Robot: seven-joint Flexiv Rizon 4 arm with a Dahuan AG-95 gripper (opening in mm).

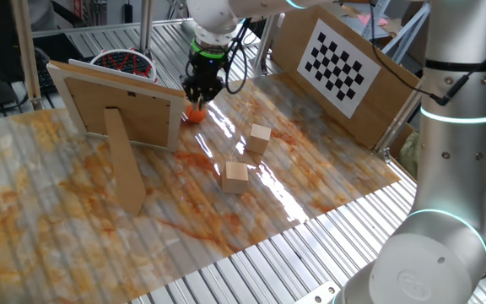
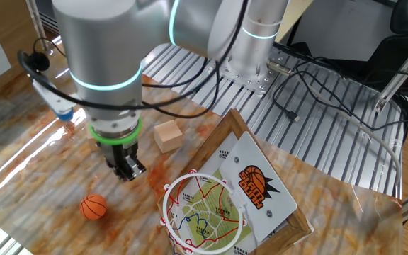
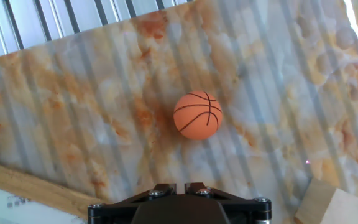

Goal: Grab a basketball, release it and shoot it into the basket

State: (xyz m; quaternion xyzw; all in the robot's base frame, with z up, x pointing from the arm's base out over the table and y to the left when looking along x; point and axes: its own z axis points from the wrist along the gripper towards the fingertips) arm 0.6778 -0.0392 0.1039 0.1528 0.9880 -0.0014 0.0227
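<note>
We hover the gripper point(image 2: 129, 170) near the basketball point(image 2: 93, 207); its jaws are shut. It looks light, round, rubbery, likely to roll; we'd pinch across its middle.

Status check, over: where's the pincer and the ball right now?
Pincer above the mat, holding nothing; jaws shut. Basketball loose on the mat, apart from it. Basket beside the backboard; nothing between pincer and ball.
</note>
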